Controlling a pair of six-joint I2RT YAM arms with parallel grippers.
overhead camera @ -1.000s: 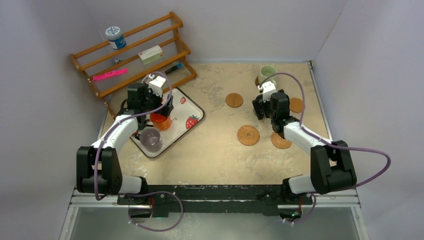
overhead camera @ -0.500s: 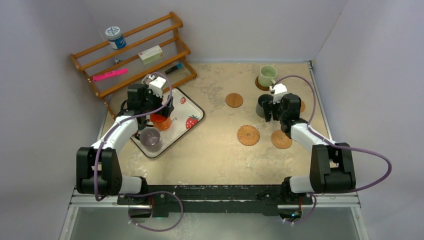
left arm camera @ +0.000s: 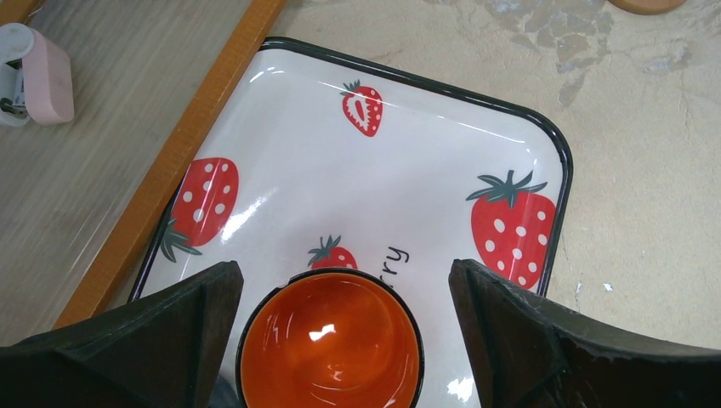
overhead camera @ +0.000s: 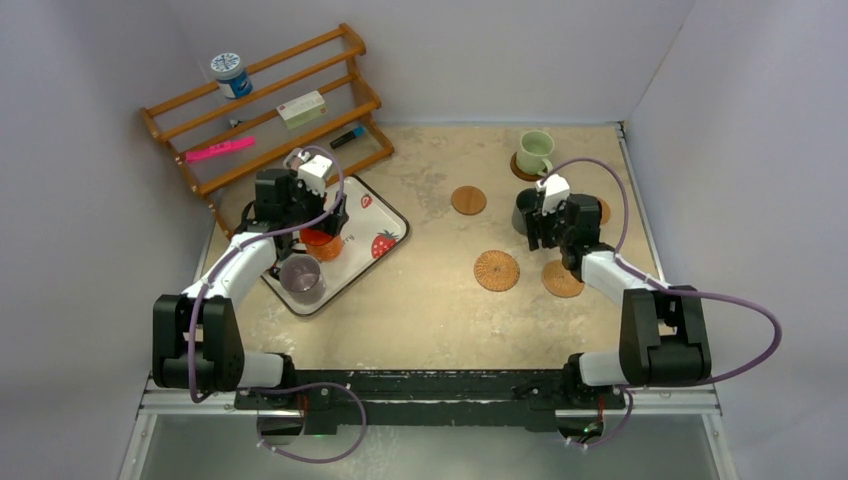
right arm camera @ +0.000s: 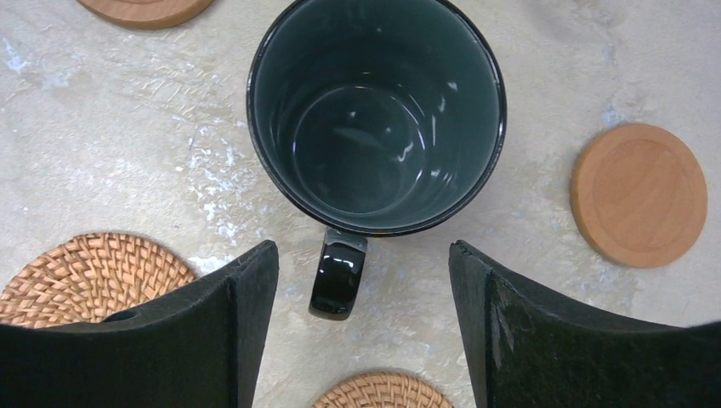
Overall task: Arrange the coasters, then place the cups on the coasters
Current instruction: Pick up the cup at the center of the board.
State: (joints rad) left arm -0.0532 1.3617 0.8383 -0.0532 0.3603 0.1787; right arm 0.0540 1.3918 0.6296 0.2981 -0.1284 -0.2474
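Beside the wicker coaster [right arm camera: 93, 276], the right gripper [right arm camera: 364, 255] straddles the dark cup [right arm camera: 374, 110], jaws spread; glazed, rigid, probably slippery: pinch its handle [right arm camera: 338, 280].

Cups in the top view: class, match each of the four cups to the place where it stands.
1. pale green ceramic mug
2. glossy orange cup
3. dark grey-green glazed mug
4. translucent purple-grey cup

a. bare beige tabletop
b. near corner of the white strawberry-print tray
c. round brown coaster
d. farther back on that tray

Pairs: 1-c, 2-d, 3-a, 4-b.
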